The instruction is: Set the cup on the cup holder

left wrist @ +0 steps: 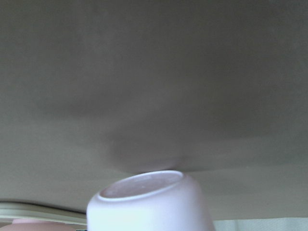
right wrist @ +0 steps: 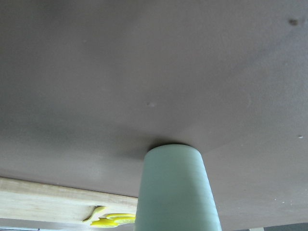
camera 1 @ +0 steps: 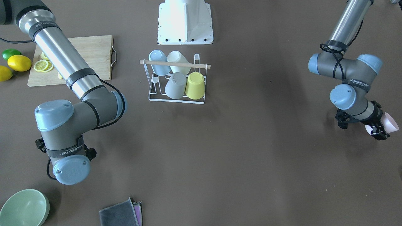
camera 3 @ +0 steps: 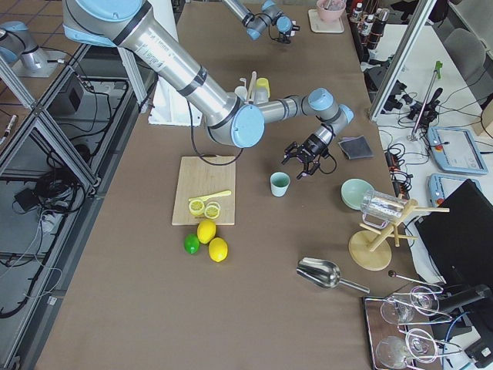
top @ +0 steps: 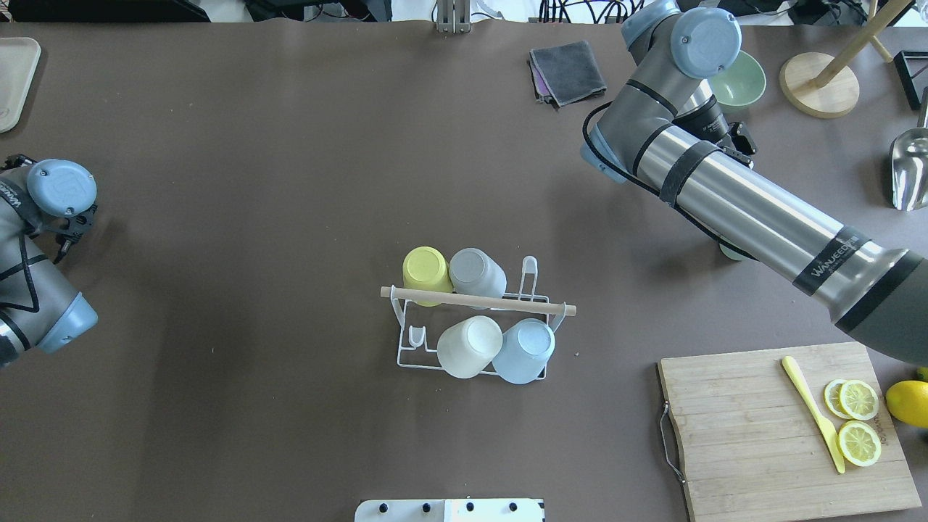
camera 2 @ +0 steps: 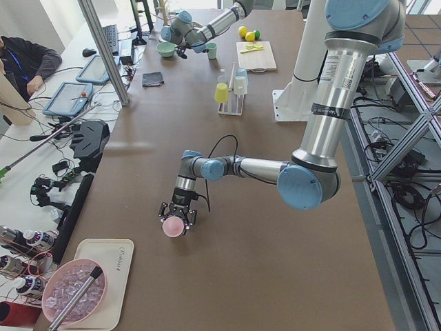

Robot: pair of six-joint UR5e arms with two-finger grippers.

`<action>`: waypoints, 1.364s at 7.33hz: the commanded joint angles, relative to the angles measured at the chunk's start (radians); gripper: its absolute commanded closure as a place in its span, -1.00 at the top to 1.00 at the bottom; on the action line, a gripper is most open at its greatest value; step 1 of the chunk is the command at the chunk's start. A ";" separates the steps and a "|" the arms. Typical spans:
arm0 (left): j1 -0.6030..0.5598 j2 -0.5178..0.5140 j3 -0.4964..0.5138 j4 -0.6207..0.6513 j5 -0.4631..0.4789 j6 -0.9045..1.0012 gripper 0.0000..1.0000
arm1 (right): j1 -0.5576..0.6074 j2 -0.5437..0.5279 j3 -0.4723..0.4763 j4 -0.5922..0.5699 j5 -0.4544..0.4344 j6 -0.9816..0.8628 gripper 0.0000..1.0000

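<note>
The cup holder point(camera 1: 177, 99) is a white wire rack with a wooden rod point(camera 1: 176, 64) at mid-table. It carries several upturned cups: blue, cream, grey and yellow. It also shows in the overhead view point(top: 403, 341). My left gripper point(camera 1: 378, 128) is far off at the table's end, just closing on a pink cup point(camera 1: 392, 123) that is on the table; the cup also shows in the left wrist view point(left wrist: 149, 204). My right gripper point(camera 3: 303, 158) hovers beside a mint cup point(camera 3: 280, 183) standing on the table, apart from it. Its jaws are open.
A wooden cutting board point(camera 1: 91, 50) with lemon slices lies near my right arm, with lemons and a lime beside it. A green bowl point(camera 1: 23, 208) and a folded grey cloth point(camera 1: 121, 215) sit at the far edge. The robot base point(camera 1: 185, 22) stands behind the rack.
</note>
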 commanded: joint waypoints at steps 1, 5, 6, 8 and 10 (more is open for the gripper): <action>-0.007 -0.001 -0.005 0.000 -0.003 0.003 0.14 | -0.020 0.001 -0.004 0.003 -0.092 -0.004 0.98; -0.113 -0.031 -0.152 0.001 -0.101 0.005 0.04 | -0.072 -0.010 -0.004 0.016 -0.134 -0.009 0.98; -0.125 -0.037 -0.231 0.008 -0.109 0.002 0.04 | -0.074 -0.020 -0.007 0.027 -0.142 -0.009 0.98; -0.139 -0.025 -0.396 0.018 -0.194 -0.006 0.04 | -0.072 -0.034 -0.008 0.041 -0.152 -0.033 0.98; -0.139 -0.023 -0.529 0.027 -0.198 -0.004 0.04 | -0.072 -0.048 -0.007 0.043 -0.154 -0.068 0.98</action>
